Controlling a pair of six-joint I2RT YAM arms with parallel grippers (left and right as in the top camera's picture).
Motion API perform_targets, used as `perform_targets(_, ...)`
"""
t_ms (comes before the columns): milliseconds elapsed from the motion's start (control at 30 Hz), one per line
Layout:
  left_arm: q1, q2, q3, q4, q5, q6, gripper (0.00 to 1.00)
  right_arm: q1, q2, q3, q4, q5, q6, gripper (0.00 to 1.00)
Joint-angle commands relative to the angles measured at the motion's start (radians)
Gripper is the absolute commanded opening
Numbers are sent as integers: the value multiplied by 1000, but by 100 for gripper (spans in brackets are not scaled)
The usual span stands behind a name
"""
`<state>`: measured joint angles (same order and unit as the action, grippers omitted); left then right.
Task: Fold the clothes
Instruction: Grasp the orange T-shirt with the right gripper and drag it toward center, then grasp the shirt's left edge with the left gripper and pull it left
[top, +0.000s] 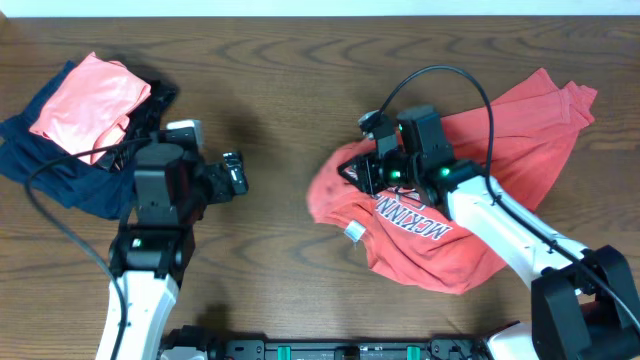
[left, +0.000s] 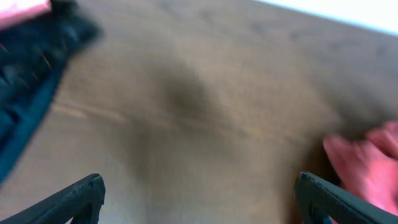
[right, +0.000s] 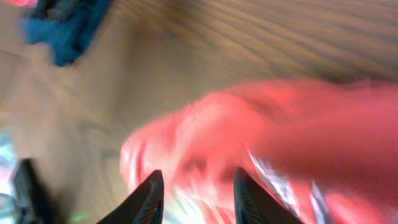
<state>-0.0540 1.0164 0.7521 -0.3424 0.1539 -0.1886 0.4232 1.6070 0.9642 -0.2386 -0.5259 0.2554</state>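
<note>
The clothes, a red T-shirt with white lettering and a white neck label, lie crumpled on the right half of the table. My right gripper is over the shirt's bunched left edge. In the blurred right wrist view its fingers stand partly apart, with red cloth showing between and beyond them. My left gripper hovers wide open over bare wood left of the shirt, its fingertips far apart with nothing between them. The shirt's edge shows at the right of the left wrist view.
A salmon-pink folded garment lies on a navy blue garment at the back left, close behind the left arm. The navy cloth also shows at the left wrist view's left edge. Bare wooden table separates the two piles.
</note>
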Motion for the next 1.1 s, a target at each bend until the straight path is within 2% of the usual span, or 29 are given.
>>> perform_targets(0, 4, 46, 17, -12, 93, -12, 98, -51, -21, 64, -157, 269, 2, 38)
perform_targets(100, 4, 75, 17, 2, 150, -12, 98, -118, -45, 96, -326, 391, 2, 42)
perform_targets(200, 0, 103, 17, 74, 200, -12, 98, -202, -79, 105, -453, 425, -3, 43)
perform_targets(500, -79, 285, 17, 196, 227, -11, 98, -388, -163, 105, -665, 414, -10, 47)
perform_targets(967, -224, 674, 17, 418, 228, -12, 100, -411, -172, 105, -715, 429, -9, 47)
perform_targets(1033, -244, 708, 17, 457, 228, -11, 93, -411, -172, 105, -716, 444, -9, 47)
perform_targets(1067, -253, 723, 17, 475, 228, -11, 86, -411, -172, 105, -716, 449, -9, 47)
